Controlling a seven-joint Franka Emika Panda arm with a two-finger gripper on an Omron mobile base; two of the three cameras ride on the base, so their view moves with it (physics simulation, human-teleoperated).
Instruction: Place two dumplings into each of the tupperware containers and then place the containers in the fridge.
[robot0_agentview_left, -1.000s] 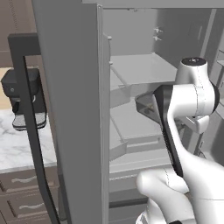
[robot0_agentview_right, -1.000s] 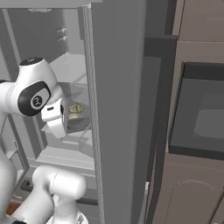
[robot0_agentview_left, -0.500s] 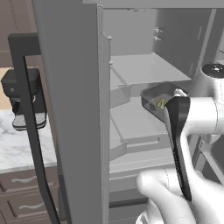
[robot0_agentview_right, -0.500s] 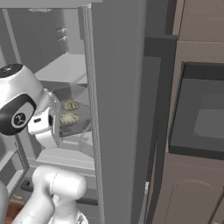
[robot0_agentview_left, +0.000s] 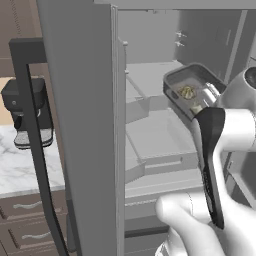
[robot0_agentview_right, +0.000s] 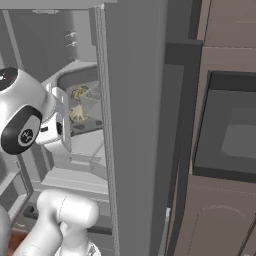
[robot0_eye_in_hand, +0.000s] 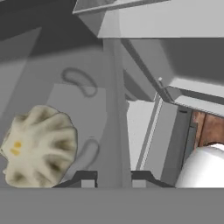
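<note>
I see a tall grey steel fridge (robot0_agentview_left: 85, 125) standing open, its pale grey inner shelves and drawers exposed; a dark built-in microwave (robot0_agentview_right: 227, 135) sits at 3 o'clock in the right base view, and a black coffee machine (robot0_agentview_left: 27, 117) rests on a marble counter at 9 o'clock in the left base view. The two-finger gripper (robot0_eye_in_hand: 113, 178) is nearly closed, its fingertips (robot0_eye_in_hand: 87, 178) pinching the wall of the dark grey rectangular tupperware container (robot0_agentview_left: 192, 85). The container hangs tilted inside the fridge opening, above the shelves. Two beige wrinkled dumplings (robot0_agentview_right: 77, 105) lie inside it; in the hand view, one dumpling sits at 9 o'clock, beside the gripped wall.
</note>
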